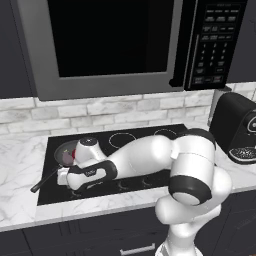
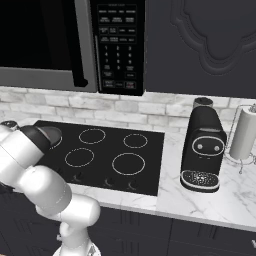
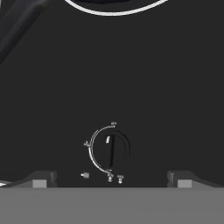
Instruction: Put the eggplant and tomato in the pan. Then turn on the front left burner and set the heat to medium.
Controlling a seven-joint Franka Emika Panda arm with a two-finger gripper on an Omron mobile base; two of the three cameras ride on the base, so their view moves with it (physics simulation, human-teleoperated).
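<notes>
The dark grey pan sits at the front left of the black cooktop, its black handle pointing toward the counter edge. Inside it lie the red tomato and a purplish bit of the eggplant, both partly hidden by my arm. My gripper hovers low over the cooktop's front strip beside the handle. In the hand view the gripper is open, its fingertips wide apart on either side of a round knob. An arc of the front left burner shows beyond it.
A microwave hangs above the stove. A black coffee machine and a paper towel roll stand on the marble counter to the right. More knobs line the cooktop's front edge.
</notes>
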